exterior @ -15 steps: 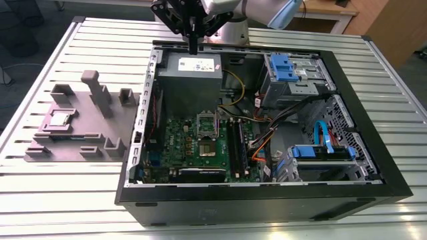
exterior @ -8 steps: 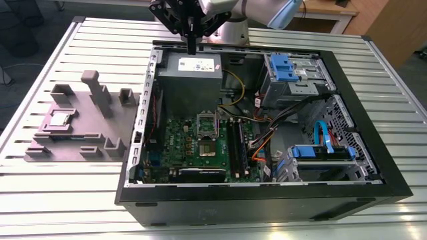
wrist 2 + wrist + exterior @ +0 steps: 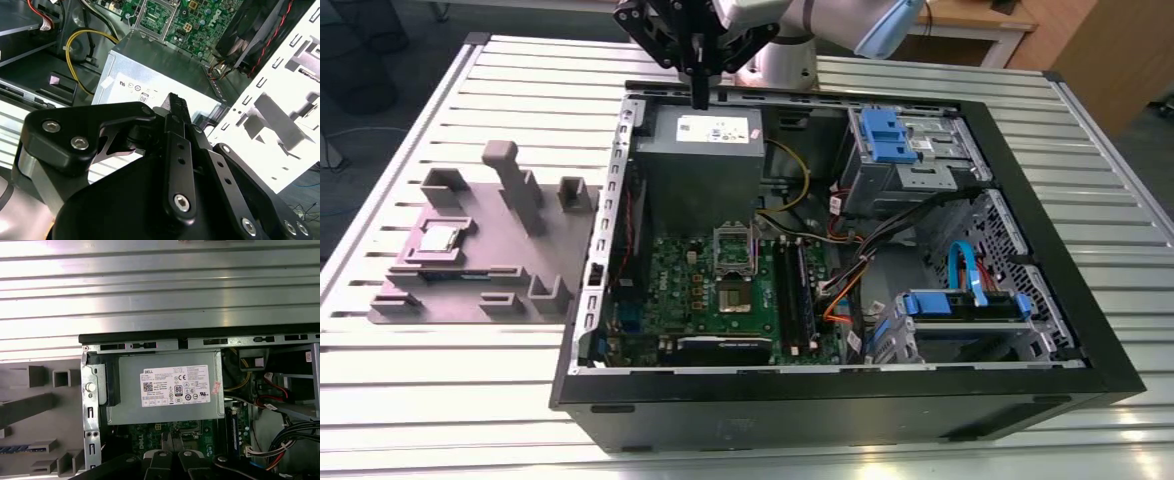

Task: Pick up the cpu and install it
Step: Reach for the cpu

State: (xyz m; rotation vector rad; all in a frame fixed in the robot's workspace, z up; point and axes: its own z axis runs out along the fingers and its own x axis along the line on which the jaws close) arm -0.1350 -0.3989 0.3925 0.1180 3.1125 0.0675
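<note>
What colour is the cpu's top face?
Silver-grey cpu, pale edge; exterior view shows it best.

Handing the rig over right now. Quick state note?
Gripper: fingers shut, nothing in them, hovering above the power supply at the far edge of the open computer case.
The cpu: lies flat on the grey fixture on the table, to the exterior view's left of the case, well away from the gripper.
Socket on the motherboard: looks open and empty.
Done: nothing that shows.
Left: the cpu is not yet picked up or installed.
</note>
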